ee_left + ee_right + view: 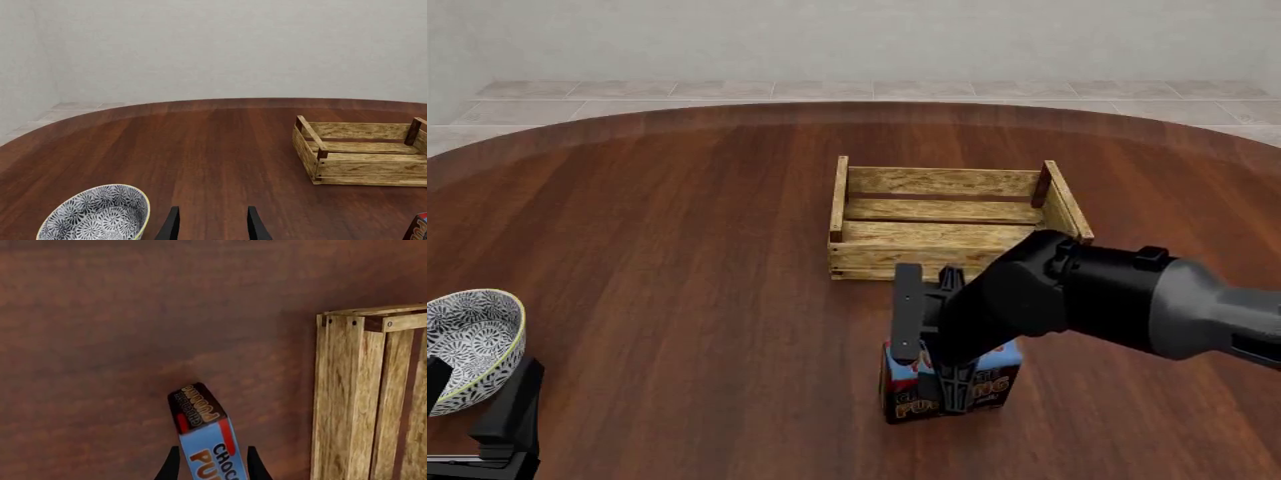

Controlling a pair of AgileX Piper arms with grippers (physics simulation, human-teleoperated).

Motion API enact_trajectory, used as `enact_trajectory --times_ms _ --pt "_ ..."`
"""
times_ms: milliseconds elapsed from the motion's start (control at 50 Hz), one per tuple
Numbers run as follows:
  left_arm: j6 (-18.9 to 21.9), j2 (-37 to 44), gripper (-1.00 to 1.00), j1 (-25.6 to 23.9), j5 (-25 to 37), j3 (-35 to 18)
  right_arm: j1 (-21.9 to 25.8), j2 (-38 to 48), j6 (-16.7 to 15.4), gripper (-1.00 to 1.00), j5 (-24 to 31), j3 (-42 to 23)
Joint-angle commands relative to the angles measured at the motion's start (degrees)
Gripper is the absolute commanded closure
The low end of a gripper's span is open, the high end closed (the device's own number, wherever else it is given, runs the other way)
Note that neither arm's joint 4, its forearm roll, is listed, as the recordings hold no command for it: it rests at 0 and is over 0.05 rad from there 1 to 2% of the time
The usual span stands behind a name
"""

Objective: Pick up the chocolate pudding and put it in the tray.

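The chocolate pudding (994,375) stands on the table just in front of the tray (934,258), a light slatted wood crate. My right gripper (950,385) points down over the carton. In the right wrist view the carton (203,430) lies between the fingertips of my right gripper (213,450), with the tray (347,390) beside it; the jaws look open, one on each side. My left gripper (213,217) is open and empty at the front left (474,395). Its view shows the tray (373,172) and a corner of the pudding (419,227).
A white patterned bowl (474,340) sits at the front left, right beside my left gripper; it also shows in the left wrist view (100,215). The dark wooden table (667,230) is round, with tiled floor beyond its far edge.
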Motion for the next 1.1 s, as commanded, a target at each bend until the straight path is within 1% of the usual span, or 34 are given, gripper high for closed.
enact_trajectory --times_ms 20,540,600,620,640,660,680,760,880,980,1040,1060,1100 --pt "0.0 0.0 -1.00 0.0 0.0 0.0 0.2 0.4 0.5 -1.00 -0.4 0.1" --pt "0.0 0.0 -1.00 0.0 0.0 0.0 0.5 2.3 1.2 -1.00 -2.2 0.3" --pt "0.0 0.0 -1.00 0.0 0.0 0.0 0.4 2.8 1.7 -1.00 -2.0 0.0" --pt "0.0 0.0 -1.00 0.0 0.0 0.0 -0.2 4.1 3.2 -1.00 -1.3 -1.5" --pt "0.0 0.0 -1.00 0.0 0.0 0.0 0.8 2.9 3.0 1.00 -1.6 0.1" --pt "0.0 0.0 -1.00 0.0 0.0 0.0 0.6 3.3 2.9 1.00 -1.5 -0.5" --pt "0.0 0.0 -1.00 0.0 0.0 0.0 1.8 2.5 4.2 1.00 -1.0 0.0" --pt "0.0 0.0 -1.00 0.0 0.0 0.0 1.7 2.5 3.9 1.00 -0.8 -0.2" --pt "0.0 0.0 -1.00 0.0 0.0 0.0 4.1 1.0 5.3 1.00 -0.9 0.2" --pt "0.0 0.0 -1.00 0.0 0.0 0.0 3.4 0.6 4.2 1.00 0.0 -1.5" --pt "0.0 0.0 -1.00 0.0 0.0 0.0 2.2 0.8 3.0 1.00 0.6 -2.6" --pt "0.0 0.0 -1.00 0.0 0.0 0.0 0.7 1.3 1.6 1.00 0.6 -3.8" --pt "0.0 0.0 -1.00 0.0 0.0 0.0 0.5 0.8 1.2 1.00 1.6 -4.5"
